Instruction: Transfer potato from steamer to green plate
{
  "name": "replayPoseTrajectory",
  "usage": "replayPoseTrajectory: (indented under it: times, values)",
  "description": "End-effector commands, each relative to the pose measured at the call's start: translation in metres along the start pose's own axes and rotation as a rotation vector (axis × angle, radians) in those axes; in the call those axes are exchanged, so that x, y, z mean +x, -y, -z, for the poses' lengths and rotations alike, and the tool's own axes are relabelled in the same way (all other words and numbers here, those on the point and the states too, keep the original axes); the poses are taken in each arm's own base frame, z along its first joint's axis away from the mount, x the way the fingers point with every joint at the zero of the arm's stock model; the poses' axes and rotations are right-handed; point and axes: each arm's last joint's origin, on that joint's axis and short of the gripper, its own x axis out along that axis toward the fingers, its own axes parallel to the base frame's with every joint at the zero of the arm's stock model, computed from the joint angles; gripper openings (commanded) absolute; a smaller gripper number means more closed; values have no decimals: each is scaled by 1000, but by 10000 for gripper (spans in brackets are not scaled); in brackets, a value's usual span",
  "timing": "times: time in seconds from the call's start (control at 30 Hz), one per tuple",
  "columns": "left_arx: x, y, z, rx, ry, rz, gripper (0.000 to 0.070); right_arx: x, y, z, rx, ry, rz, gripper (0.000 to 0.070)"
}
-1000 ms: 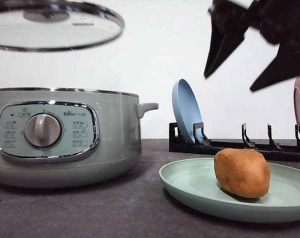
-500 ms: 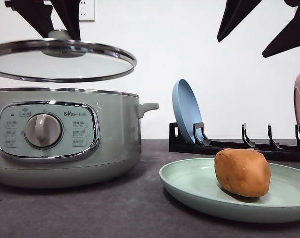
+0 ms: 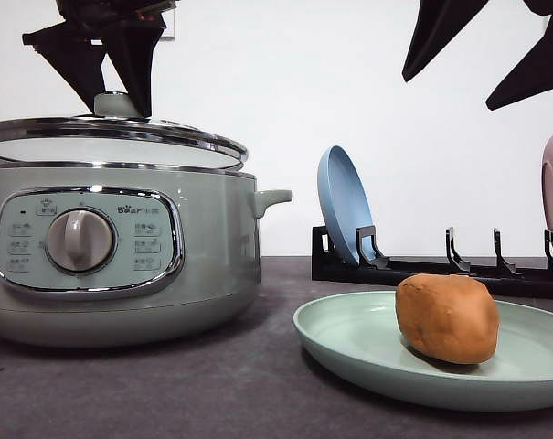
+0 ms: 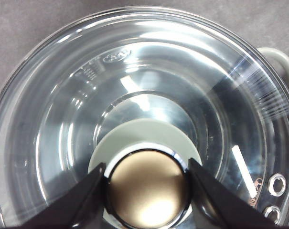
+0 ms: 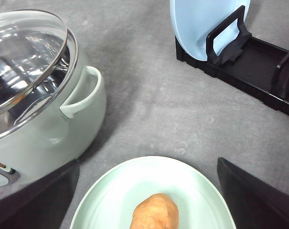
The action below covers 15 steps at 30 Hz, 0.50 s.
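Left wrist view: left gripper (image 4: pixel 146 186) is pinching the lid knob (image 4: pixel 147 187), one finger bearing on each side of the shiny rounded metal cap. Glass lid (image 4: pixel 149 86) is spreading out around the knob, and steamer (image 3: pixel 121 256) is sitting directly beneath; from the front the lid is riding slightly tilted on the chrome rim, not quite seated, as far as I can judge.

Right gripper (image 3: pixel 482 55) is hanging high with its fingers spread wide and nothing between them. Potato (image 3: pixel 447 318) is lying below that gripper, resting on the green plate (image 3: pixel 349 343), toward the plate's middle, well apart from the steamer. Transfer itself is looking done.

Handling, as judgement: potato is reading as firm, smooth-skinned, egg-shaped and moderately heavy, so it is likely rolling if nudged; best hold is across the short middle, fingers on opposite flanks. Lid is reading as stiff, fragile glass with a slick knob, so a slipping pinch is the risk while it is tilted.

Farther out from the right gripper, blue plate (image 3: pixel 345 206) is standing on edge in the black rack (image 3: pixel 441 270).
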Motion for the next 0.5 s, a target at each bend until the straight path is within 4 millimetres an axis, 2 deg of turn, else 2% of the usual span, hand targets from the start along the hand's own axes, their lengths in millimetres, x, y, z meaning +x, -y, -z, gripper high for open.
replayPoseTrajectory:
  times: [0.0, 0.47]
  values:
    - [-8, 2, -7, 21, 59, 2, 9, -1, -2, -5, -13, 16, -5, 585]
    - [0, 2, -10, 21, 49, 3, 9, -1, -2, -5, -13, 15, -4, 585]
